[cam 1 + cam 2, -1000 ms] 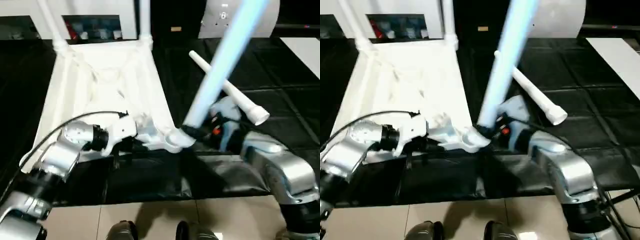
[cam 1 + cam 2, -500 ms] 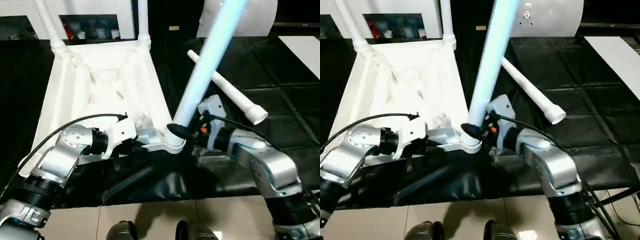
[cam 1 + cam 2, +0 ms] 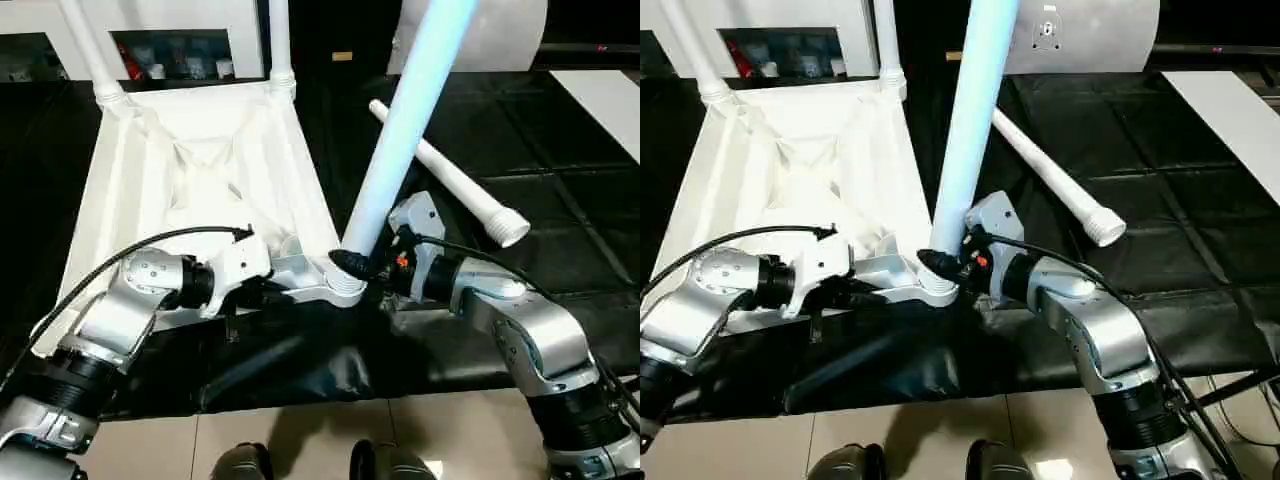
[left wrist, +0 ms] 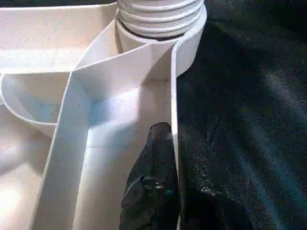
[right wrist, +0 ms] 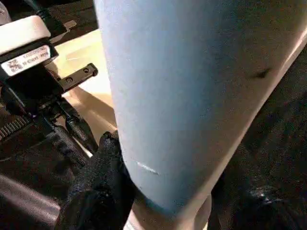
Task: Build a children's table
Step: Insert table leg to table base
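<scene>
- Worktable (image 3: 560, 200) covered in black sheeting, creased at the near edge; tiled floor (image 3: 300, 440) below it, robot's feet at the frame bottom.
- Room behind: white panel and shelf with small items at far left, large white rounded body (image 3: 1090, 35) at far right, flat white board (image 3: 605, 100) on the right edge of the surface.
- Children's table top (image 3: 200, 170) lies upside down on the black cover, X-ribs up; two legs (image 3: 278, 40) stand in the far corner sockets.
- Spare leg (image 3: 445, 170) lies flat on the cover to the right of the top, apart from it.
- Third leg (image 3: 975, 110) stands tilted in the near right corner socket (image 3: 345, 285).
- Right gripper (image 3: 362, 268) clamps that leg's base just above the socket, fingers about half apart around the tube.
- Left gripper (image 3: 262, 290) pinched narrow on the top's near edge wall, beside the same socket.
- Left wrist view adds: black finger (image 4: 156, 187) pressed on the inner face of the thin rim wall, threaded leg end (image 4: 160, 17) seated in the socket.
- Right wrist view adds: black finger (image 5: 103, 187) against the tube (image 5: 192, 96), left gripper's body behind it.
</scene>
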{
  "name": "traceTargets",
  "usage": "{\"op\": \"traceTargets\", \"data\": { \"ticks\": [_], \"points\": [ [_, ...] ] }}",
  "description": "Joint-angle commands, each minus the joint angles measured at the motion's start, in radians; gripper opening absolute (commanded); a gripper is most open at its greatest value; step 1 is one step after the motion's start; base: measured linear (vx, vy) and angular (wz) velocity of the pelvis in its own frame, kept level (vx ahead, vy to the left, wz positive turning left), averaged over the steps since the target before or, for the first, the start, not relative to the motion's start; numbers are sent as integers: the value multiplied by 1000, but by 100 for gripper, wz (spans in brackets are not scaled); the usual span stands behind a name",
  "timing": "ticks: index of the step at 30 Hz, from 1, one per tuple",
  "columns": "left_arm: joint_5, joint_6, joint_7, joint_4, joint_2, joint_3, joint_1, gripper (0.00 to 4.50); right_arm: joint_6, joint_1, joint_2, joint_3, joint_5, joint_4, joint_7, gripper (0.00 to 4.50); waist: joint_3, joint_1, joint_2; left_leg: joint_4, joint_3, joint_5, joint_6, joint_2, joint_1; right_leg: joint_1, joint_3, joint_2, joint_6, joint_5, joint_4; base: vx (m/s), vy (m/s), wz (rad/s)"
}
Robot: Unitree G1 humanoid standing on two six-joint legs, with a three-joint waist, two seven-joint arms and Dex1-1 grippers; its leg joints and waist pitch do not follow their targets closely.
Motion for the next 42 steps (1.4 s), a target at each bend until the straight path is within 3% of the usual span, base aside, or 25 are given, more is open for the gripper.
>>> {"op": "traceTargets", "data": {
  "ticks": [1,8,12,16,17,26,30,31,33,35,36,37,40,42],
  "points": [
    [8,8,-9,20,11,-8,12,0,7,-1,-14,17,-16,31,16,191,-61,-1,0,-79,-26,-233,30,63,17,48,74,-99,-159,-400,-91,0,0,0],
    [0,-3,-18,-11,9,-14,25,0,18,-25,-33,52,-35,62,55,191,-60,-3,0,-79,-25,-229,32,64,18,47,74,-96,-165,-383,-89,0,0,0],
    [28,-32,-31,-45,20,-45,28,0,23,-67,-62,111,-64,108,128,191,-59,-5,-1,-79,-24,-222,39,64,16,48,74,-96,-170,-374,-87,0,0,0],
    [31,-19,-24,-60,12,-47,16,0,37,-97,-82,148,-69,133,191,191,-59,-3,-3,-78,-24,-212,40,67,19,48,76,-96,-180,-351,-85,0,0,0],
    [31,-17,-19,-57,10,-45,12,0,36,-95,-88,154,-70,135,199,191,-59,-2,-8,-78,-22,-203,43,67,18,49,76,-96,-183,-335,-84,0,0,0],
    [25,-12,-23,-60,13,-35,5,0,4,-95,-61,127,-48,198,231,191,-56,-3,-8,-80,-24,-232,36,68,19,48,76,-98,-188,-360,-87,0,0,0],
    [19,6,-6,-64,11,-20,9,0,-10,-53,-62,116,-44,173,225,191,-53,-1,-7,-83,-25,-250,28,69,20,46,77,-99,-175,-389,-91,0,0,0],
    [18,8,-4,-65,12,-18,11,0,-18,-37,-61,114,-45,167,222,191,-54,1,-3,-83,-27,-248,28,69,20,47,77,-99,-176,-381,-89,0,0,0],
    [16,10,0,-65,13,-12,15,0,-34,-12,-60,111,-47,162,214,191,-55,1,-6,-83,-25,-239,32,69,19,48,77,-99,-180,-357,-89,0,0,0],
    [8,15,-5,-70,16,-7,22,0,-77,36,-72,127,-78,174,216,191,-56,4,1,-85,-25,-230,34,70,20,48,76,-99,-187,-332,-87,0,0,0],
    [8,15,-5,-70,16,-7,22,0,-77,36,-72,127,-78,174,216,191,-56,3,-2,-86,-25,-228,35,71,20,49,76,-98,-192,-314,-87,0,0,0],
    [5,16,-10,-77,20,-6,26,0,-99,51,-82,142,-97,184,223,191,-52,3,4,-88,-26,-236,36,70,19,50,75,-98,-198,-310,-88,0,0,0],
    [-4,11,-37,-87,30,-12,27,0,-129,63,-100,170,-130,199,241,191,-48,3,3,-91,-25,-246,38,69,20,49,75,-98,-193,-327,-93,0,0,0],
    [-6,11,-44,-93,34,-14,27,0,-127,64,-99,171,-130,199,245,191,-39,2,3,-95,-26,-265,38,69,22,48,75,-99,-185,-356,-98,0,0,0]
  ]
}}
